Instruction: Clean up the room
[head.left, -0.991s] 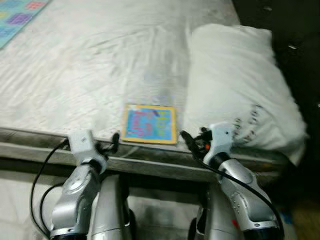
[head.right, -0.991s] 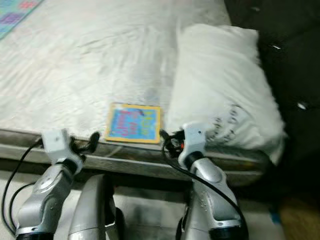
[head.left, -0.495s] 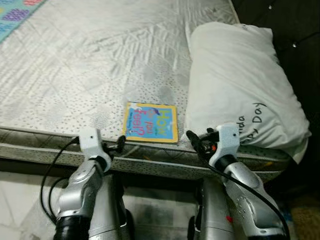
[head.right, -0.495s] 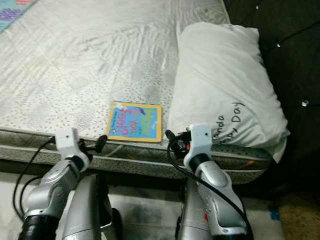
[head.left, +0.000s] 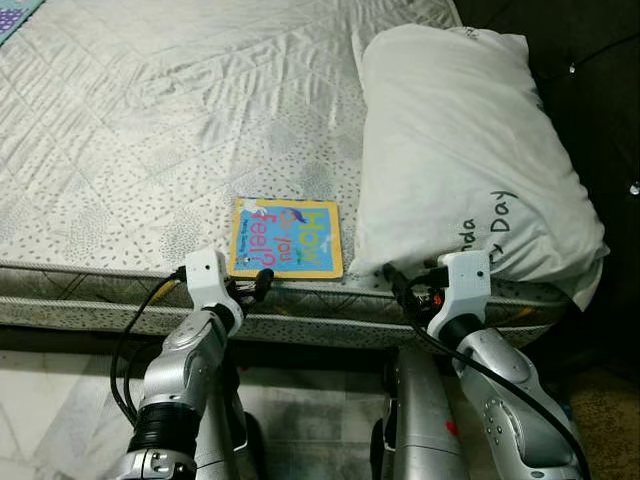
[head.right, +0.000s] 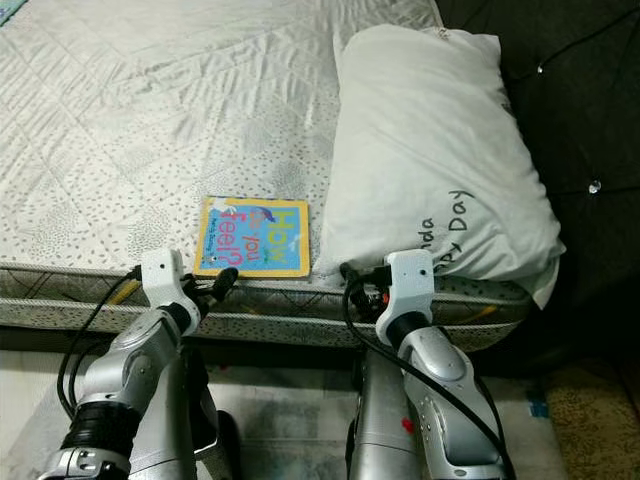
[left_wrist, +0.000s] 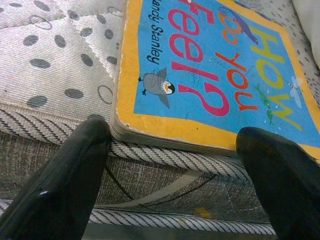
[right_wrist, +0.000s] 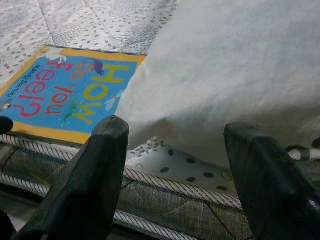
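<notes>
Left eye view: a bare quilted mattress (head.left: 150, 120) with grey dots fills the bed; a dark tufted headboard (head.left: 590, 60) stands at the right. A blue, yellow-bordered children's book (head.left: 286, 237) lies flat at the mattress's near edge, just beside a white pillow (head.left: 465, 150). Pale floor (head.left: 50, 400) shows below.

Left wrist view: the left claw (left_wrist: 172, 165) hangs spread wide at the mattress edge, level with the book's near edge, fingers (left_wrist: 65, 185) apart.

Right wrist view: the right claw (right_wrist: 175, 175) gapes wide too, before the pillow's corner, holding nothing.
</notes>
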